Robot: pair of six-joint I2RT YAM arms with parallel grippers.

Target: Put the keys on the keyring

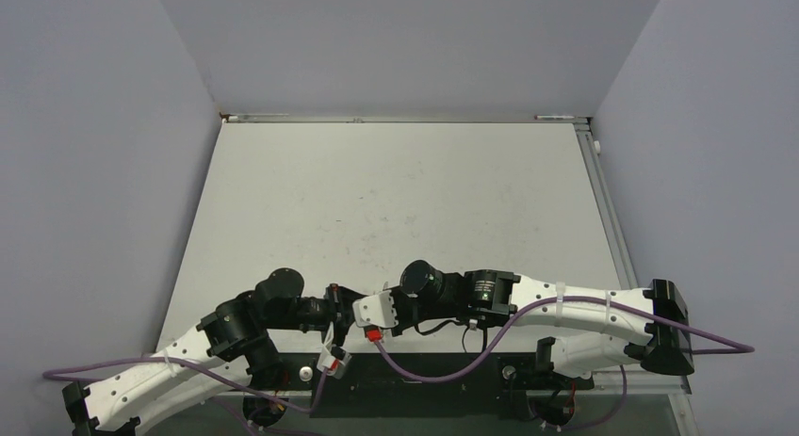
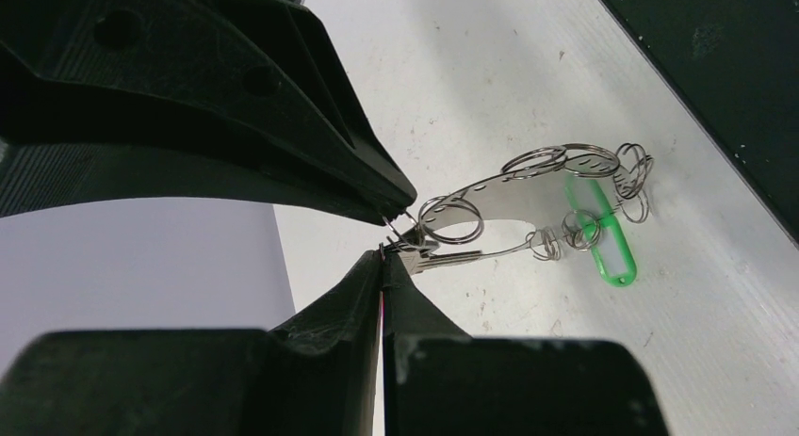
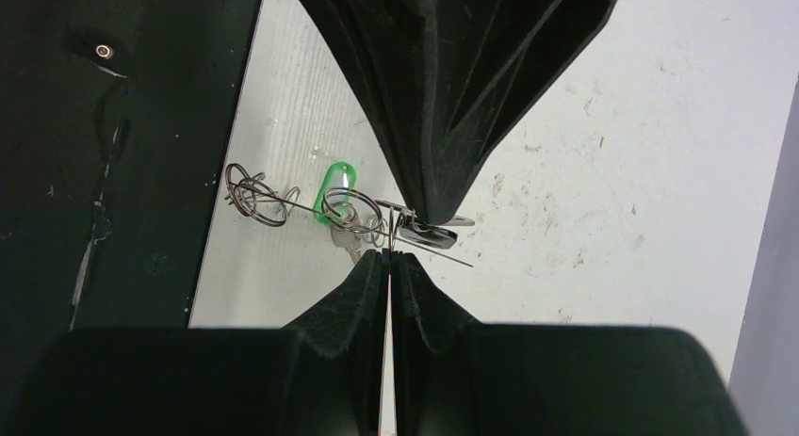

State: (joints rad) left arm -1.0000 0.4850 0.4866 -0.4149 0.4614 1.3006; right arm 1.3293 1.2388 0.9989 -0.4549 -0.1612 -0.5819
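Observation:
The keyring (image 2: 528,172) is a thin silver plate strung with small rings and a green tag (image 2: 608,240). It hangs well above the white table (image 1: 396,201) near its front edge. My left gripper (image 2: 383,257) is shut, and a small key (image 2: 450,259) sticks out from its tip with the silver blade pointing at the tag. In the right wrist view that key (image 3: 432,234) looks dark under the left gripper (image 3: 435,215). My right gripper (image 3: 388,254) is shut on the keyring (image 3: 254,196) beside the green tag (image 3: 334,191). Both tips almost touch in the top view, left gripper (image 1: 332,299) against right gripper (image 1: 358,309).
A black base plate (image 1: 424,384) runs along the near table edge right under the grippers, and purple cables (image 1: 443,365) loop over it. Grey walls close in the table on the left, back and right.

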